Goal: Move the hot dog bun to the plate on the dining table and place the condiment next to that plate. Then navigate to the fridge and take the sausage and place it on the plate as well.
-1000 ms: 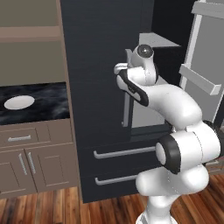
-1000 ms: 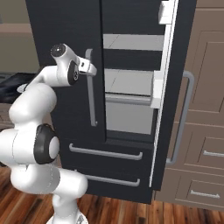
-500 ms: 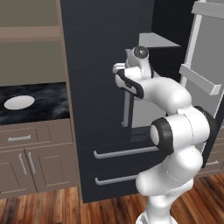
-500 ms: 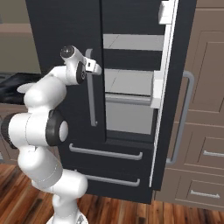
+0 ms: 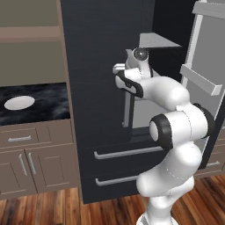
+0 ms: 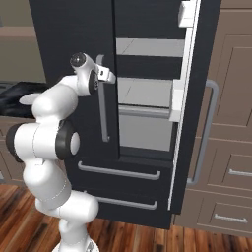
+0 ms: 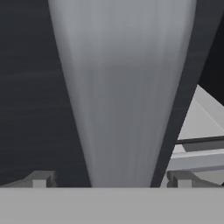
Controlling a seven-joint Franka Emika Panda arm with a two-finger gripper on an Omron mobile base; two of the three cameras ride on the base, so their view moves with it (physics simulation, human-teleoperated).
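Observation:
The fridge (image 5: 94, 57) (image 6: 69, 34) is tall and matte black, with its left door shut and its right door (image 6: 191, 98) (image 5: 203, 66) swung open. My gripper (image 6: 107, 75) (image 5: 117, 69) (image 7: 111, 179) is open at the top of the left door's long grey handle (image 6: 103, 118) (image 7: 122, 87). In the hand view the handle runs up between the two fingertips (image 7: 41, 178), very close. I cannot tell whether they touch it. Pale shelves (image 6: 145, 91) show inside the open half. The sausage, bun, plate, condiment and dining table are out of view.
A small plain white plate (image 5: 19, 102) lies on the black marbled worktop (image 5: 44, 94) over cabinets left of the fridge. Two grey drawer bars (image 6: 118, 172) cross the fridge's lower front. Brown cabinets (image 6: 231, 123) stand right of the open door. The floor is wood.
My hand has edged a little closer to the left door's handle and the arm's elbow has swung round. The jaws stay open and the fridge doors have not moved.

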